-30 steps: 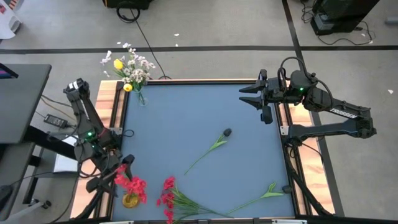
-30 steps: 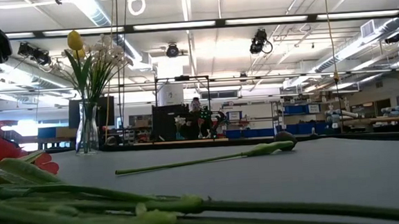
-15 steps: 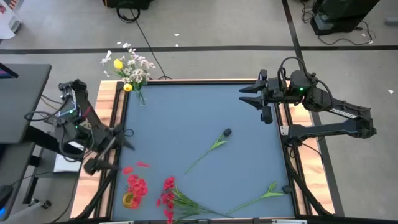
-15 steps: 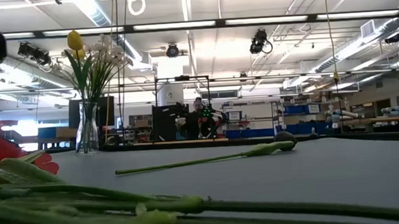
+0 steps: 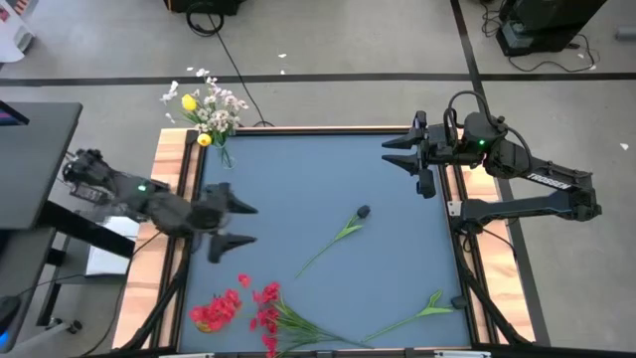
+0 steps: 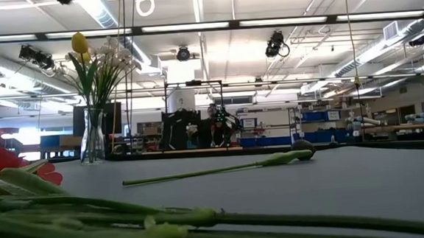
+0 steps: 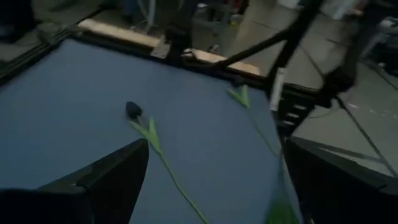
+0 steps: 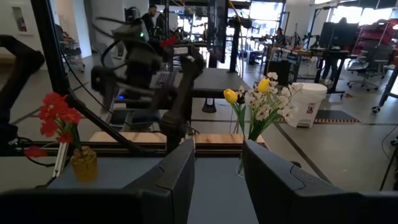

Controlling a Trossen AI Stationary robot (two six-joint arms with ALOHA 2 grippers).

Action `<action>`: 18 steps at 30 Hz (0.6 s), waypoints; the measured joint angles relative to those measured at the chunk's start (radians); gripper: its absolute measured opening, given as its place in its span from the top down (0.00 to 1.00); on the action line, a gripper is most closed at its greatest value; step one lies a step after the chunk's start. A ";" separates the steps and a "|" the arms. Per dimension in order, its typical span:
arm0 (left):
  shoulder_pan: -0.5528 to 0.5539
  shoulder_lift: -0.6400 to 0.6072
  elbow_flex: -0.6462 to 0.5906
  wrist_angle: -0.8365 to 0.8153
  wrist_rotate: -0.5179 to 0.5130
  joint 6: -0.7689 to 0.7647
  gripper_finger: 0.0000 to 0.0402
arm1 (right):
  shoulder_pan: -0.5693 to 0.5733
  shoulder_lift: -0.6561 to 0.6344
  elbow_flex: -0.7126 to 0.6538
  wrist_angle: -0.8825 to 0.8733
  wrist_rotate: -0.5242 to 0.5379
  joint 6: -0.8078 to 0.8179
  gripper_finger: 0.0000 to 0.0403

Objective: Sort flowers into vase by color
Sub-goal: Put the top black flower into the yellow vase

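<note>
I see the left gripper (image 5: 232, 225) over the left part of the blue table (image 5: 298, 169), fingers spread wide, holding nothing. The right gripper (image 5: 395, 153) hangs at the table's far right corner, fingers apart, also empty. A dark-budded stem (image 5: 333, 239) lies mid-table. A dark-budded green sprig (image 5: 412, 316) lies toward the near right corner. Loose red flowers (image 5: 266, 308) lie at the near edge, beside a small yellow vase (image 8: 84, 165) holding red blossoms (image 5: 217, 309). A clear vase (image 6: 93, 135) at the far left corner holds white sprays (image 5: 221, 109) and two yellow buds (image 5: 188, 101).
</note>
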 joint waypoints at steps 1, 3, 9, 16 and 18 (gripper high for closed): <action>0.022 0.029 0.000 0.019 0.008 -0.008 0.05 | 0.000 0.000 0.000 0.000 0.000 0.000 0.64; 0.063 0.087 0.000 0.044 0.022 -0.011 0.05 | 0.000 0.000 0.000 0.000 0.000 0.000 0.64; 0.223 0.328 0.000 0.161 0.174 0.005 0.05 | 0.000 0.000 0.000 0.000 0.000 0.000 0.64; 0.352 0.652 0.000 0.432 0.284 -0.070 0.05 | 0.000 0.000 0.000 0.000 0.000 0.000 0.64; 0.383 0.730 0.002 0.486 0.284 -0.117 0.05 | 0.000 0.000 0.000 0.000 0.000 0.000 0.64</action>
